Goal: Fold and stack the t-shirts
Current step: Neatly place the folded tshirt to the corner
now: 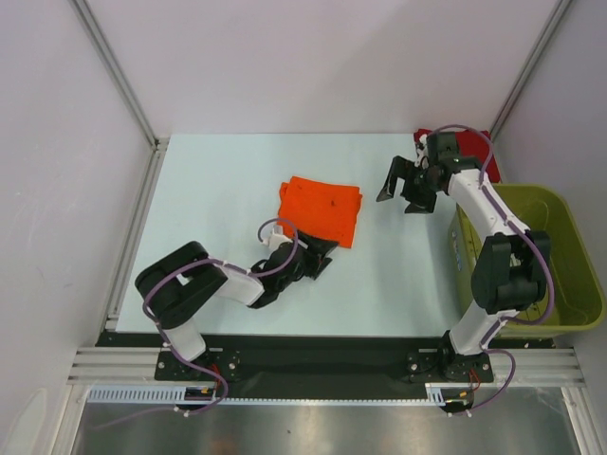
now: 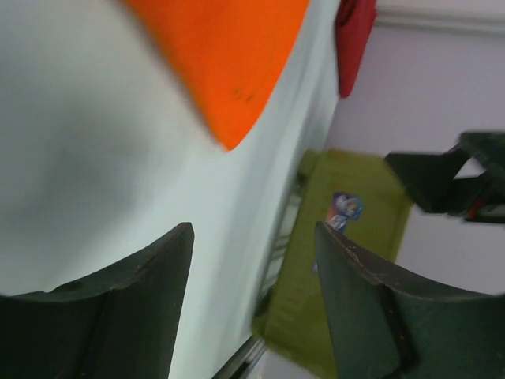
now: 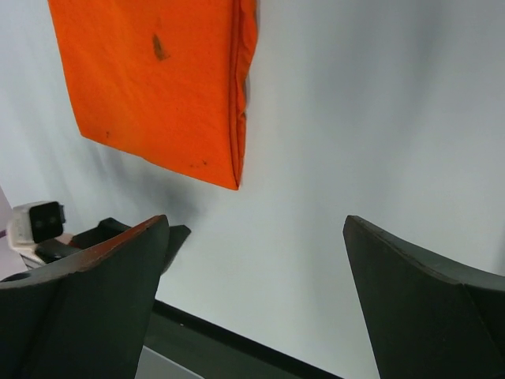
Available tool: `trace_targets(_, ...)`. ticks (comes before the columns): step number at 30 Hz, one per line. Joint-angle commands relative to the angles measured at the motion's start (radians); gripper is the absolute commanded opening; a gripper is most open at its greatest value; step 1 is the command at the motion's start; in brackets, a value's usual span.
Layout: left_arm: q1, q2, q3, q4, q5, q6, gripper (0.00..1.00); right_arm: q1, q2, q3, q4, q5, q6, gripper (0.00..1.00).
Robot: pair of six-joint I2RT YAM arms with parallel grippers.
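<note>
Across the pale table (image 1: 218,171) most of the surface shows bare, and off its right edge stands the olive-green basket (image 1: 569,223), within the right arm's reach. In the middle of the table lies the orange t-shirt (image 1: 321,209), already folded to a flat, nearly square packet. It is turned slightly askew, its somewhat longer side running left to right, and a doubled edge shows in the right wrist view. The dark red t-shirt (image 1: 471,142) sits in the far right corner, mostly hidden behind the right arm (image 1: 493,213), so whether it is folded I cannot tell. The right hand (image 1: 398,199) hovers above the table between the two shirts, jaws spread wide and holding nothing. The red shirt lies just behind it and the orange one apart to its left. The left hand (image 1: 322,258) is low at the orange shirt's near right corner, jaws moderately parted with nothing between them, the shirt ahead of it and to the left. By my reckoning the red shirt is next to be handled, and the right hand is much the nearer. Only its own arm lies over the cloth.
</note>
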Motion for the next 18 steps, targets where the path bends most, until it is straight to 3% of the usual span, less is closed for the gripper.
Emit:
trace_targets(1,-0.004,-0.009,0.132,-0.11,-0.155,-0.06,0.69,-0.019,0.008,0.002,-0.029,-0.001,-0.031,1.0)
trace_targets(3,-0.004,0.057,0.142,-0.086,-0.155,-0.132,0.68,-0.022,0.01,-0.009,-0.023,-0.001,-0.037,1.0)
trace_targets(10,-0.009,0.14,0.245,-0.22,-0.165,-0.184,0.61,-0.028,0.052,0.034,-0.013,-0.03,-0.017,1.0)
trace_targets(15,-0.014,0.114,0.293,-0.384,-0.167,-0.175,0.66,-0.028,0.111,0.095,-0.008,-0.049,0.003,1.0)
trace_targets(18,-0.011,0.14,0.294,-0.377,-0.182,-0.209,0.66,-0.028,0.147,0.127,0.001,-0.072,0.033,1.0)
